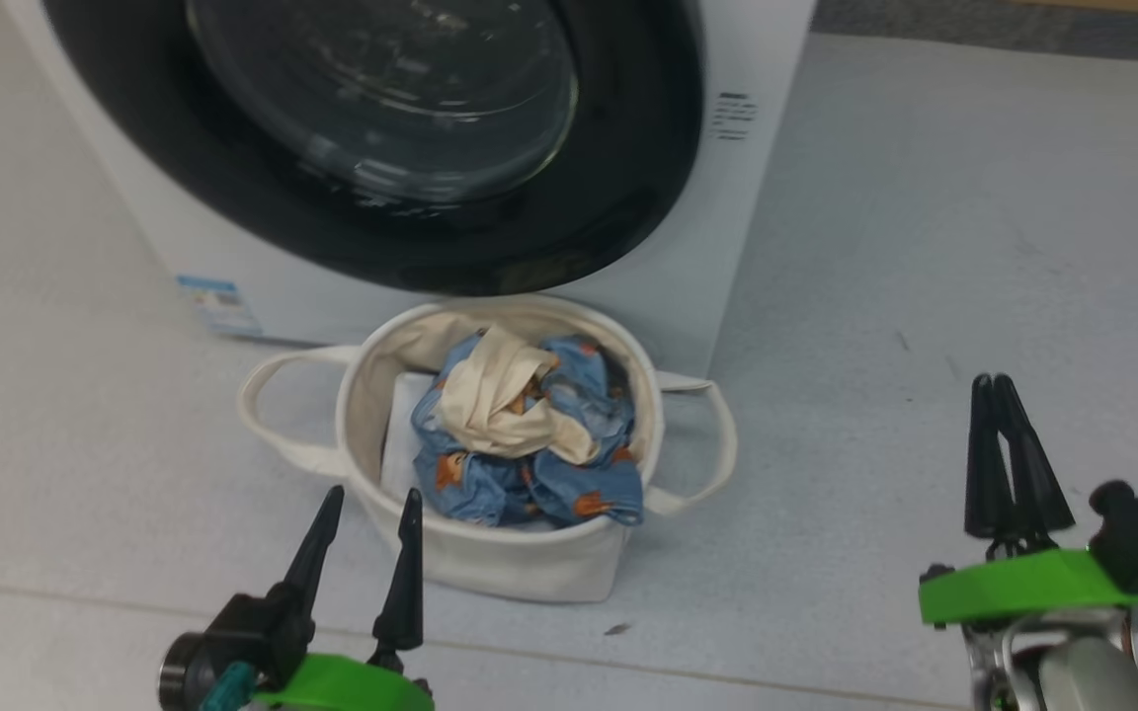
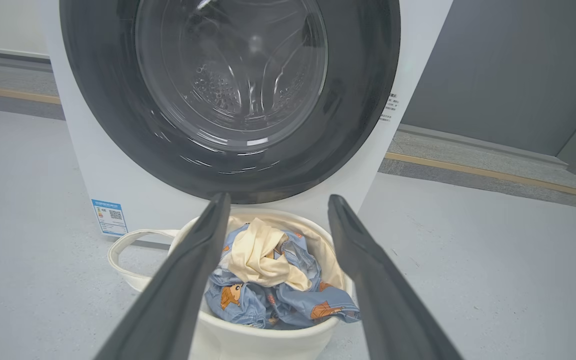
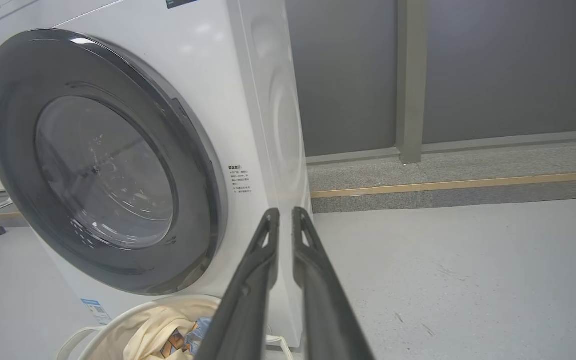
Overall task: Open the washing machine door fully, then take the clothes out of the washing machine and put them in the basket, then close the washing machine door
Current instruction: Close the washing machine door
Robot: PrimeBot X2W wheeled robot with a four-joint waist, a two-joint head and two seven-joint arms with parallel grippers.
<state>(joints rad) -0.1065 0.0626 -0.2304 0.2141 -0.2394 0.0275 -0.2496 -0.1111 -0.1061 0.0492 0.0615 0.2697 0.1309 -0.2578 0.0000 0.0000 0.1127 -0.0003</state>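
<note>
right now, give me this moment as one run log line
washing machine door: shut | clothes: in basket | left claw: open, empty, at basket's near rim | right claw: shut, empty | task: looks done

1 washer (image 1: pixel 762 257), 1 door (image 1: pixel 628 197), 1 basket (image 1: pixel 529 573), 1 clothes bundle (image 1: pixel 539 479)

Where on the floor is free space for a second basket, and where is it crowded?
Free: the floor right of the washing machine and basket, ahead of the right hand; also left of the basket. Crowded: the basket, holding the clothes.
</note>
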